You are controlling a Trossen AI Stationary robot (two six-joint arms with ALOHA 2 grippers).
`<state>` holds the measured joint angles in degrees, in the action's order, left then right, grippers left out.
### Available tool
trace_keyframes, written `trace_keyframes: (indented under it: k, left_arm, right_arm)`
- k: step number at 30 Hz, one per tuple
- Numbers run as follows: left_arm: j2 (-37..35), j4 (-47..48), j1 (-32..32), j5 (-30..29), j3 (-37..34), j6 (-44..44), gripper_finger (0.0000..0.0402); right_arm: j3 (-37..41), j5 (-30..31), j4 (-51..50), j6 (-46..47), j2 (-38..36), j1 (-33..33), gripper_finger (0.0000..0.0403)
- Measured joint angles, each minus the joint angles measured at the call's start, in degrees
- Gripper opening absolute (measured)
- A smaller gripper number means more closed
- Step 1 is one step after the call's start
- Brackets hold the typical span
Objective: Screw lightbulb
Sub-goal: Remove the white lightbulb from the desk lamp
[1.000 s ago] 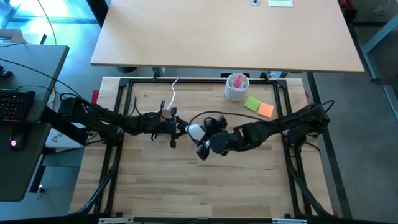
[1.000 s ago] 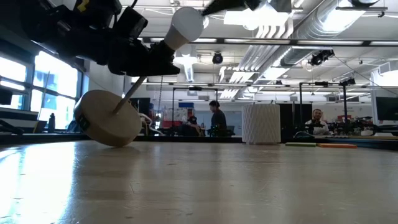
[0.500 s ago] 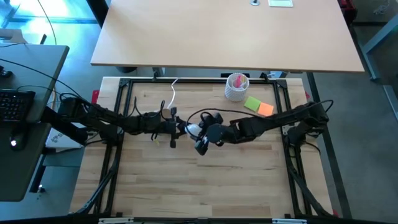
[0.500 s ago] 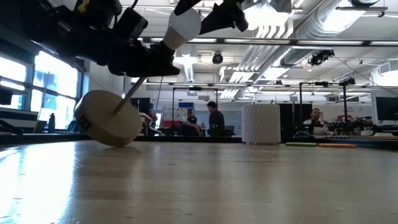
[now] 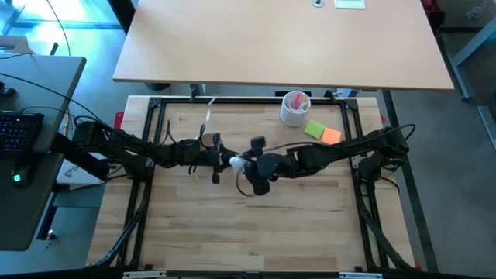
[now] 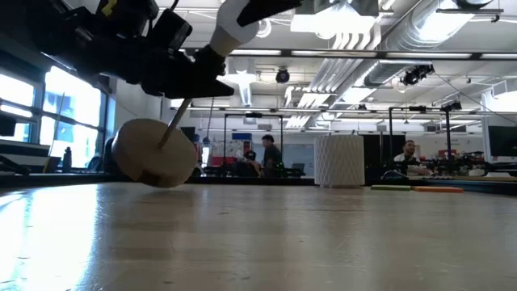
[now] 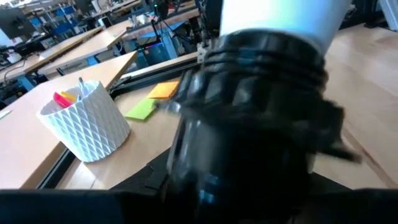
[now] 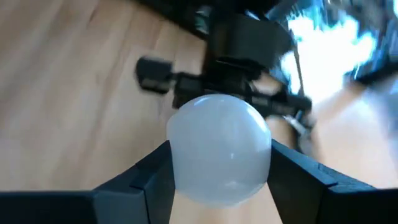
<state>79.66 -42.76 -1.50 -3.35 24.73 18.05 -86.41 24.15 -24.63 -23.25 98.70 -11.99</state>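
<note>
Overhead, the left arm reaches in from the left of the wooden table (image 5: 256, 232), and its left gripper (image 5: 215, 159) sits just left of the lightbulb (image 5: 235, 162), raised above the boards. It grips a black socket (image 6: 206, 61) whose round wooden stand (image 6: 155, 152) hangs tilted in the air, its lower edge about at the tabletop in the low view. The lightbulb pokes out of that socket at a slant, its white globe pointing up and away from the stand. In the left wrist view the socket (image 7: 249, 118) fills the middle, ribbed and dark, with the white bulb (image 7: 280, 18) beyond it.

Right of the lightbulb, touching it, is the right gripper (image 5: 249, 164). The right wrist view shows the globe (image 8: 219, 149) seated between the two dark fingers (image 8: 146, 174), which press against both its sides: a clasp around the bulb.

Farther right of the lightbulb, toward the back edge, stands a white patterned cup (image 5: 294, 108) with pink contents, and beside it lie a green sticky note (image 5: 315, 129) and an orange sticky note (image 5: 332, 137).
</note>
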Motion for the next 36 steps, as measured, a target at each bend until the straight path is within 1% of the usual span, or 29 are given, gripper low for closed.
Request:
trace_keyframes:
  k: [2, 4, 5, 7, 10, 15, 18, 22, 28, 31, 36]
  left_arm:
    - [0.0, 0.0, 0.0, 0.2, 0.0, 0.3, 0.0153]
    - [0.0, 0.3, 0.0, 0.4, 0.0, 0.3, 0.0153]
    - [0.0, 0.3, 0.0, 0.4, 0.0, 0.2, 0.0153]
    - [0.0, 0.2, 0.1, 0.5, 0.0, 0.2, 0.0153]
    - [0.0, 0.4, 0.1, 0.5, 0.0, 0.0, 0.0153]
    - [0.0, 0.5, 0.0, 0.3, 0.0, 0.5, 0.0153]
    - [0.0, 0.5, 0.0, 0.1, 0.0, 0.5, 0.0153]
    - [0.0, 0.7, 0.0, 0.0, 0.0, -0.3, 0.0154]
    - [0.0, 0.8, 0.0, 0.0, 0.0, 0.0, 0.0154]
    - [0.0, 0.5, 0.0, -0.2, 0.0, 0.0, 0.0154]
    - [0.0, 0.5, 0.0, -0.2, 0.0, -1.2, 0.0154]
  right_arm:
    - [-0.1, -0.3, -1.0, -11.3, 0.0, -0.6, 0.0209]
    - [-0.1, -0.3, -1.8, -18.7, 0.0, -1.2, 0.0209]
    - [0.0, -0.2, -1.7, -21.0, 0.0, -1.5, 0.0209]
    - [0.0, 0.2, -1.5, -21.8, 0.0, -1.6, 0.0210]
    - [-0.1, 0.6, -1.1, -16.0, 0.0, -1.7, 0.0229]
    - [-0.2, 0.9, -0.3, -7.6, 0.0, -2.0, 0.0286]
    - [-0.3, 3.2, 0.9, -0.7, 0.0, -2.8, 0.0305]
    - [-0.3, 9.0, 1.7, 11.7, -0.1, -4.4, 0.0309]
    - [-4.2, 13.4, -2.6, 23.0, -0.1, -7.2, 0.0310]
    - [-5.5, 13.3, -2.7, 30.4, -0.1, -7.9, 0.0309]
    - [-5.6, 12.2, -4.2, 45.2, -0.1, -7.9, 0.0309]
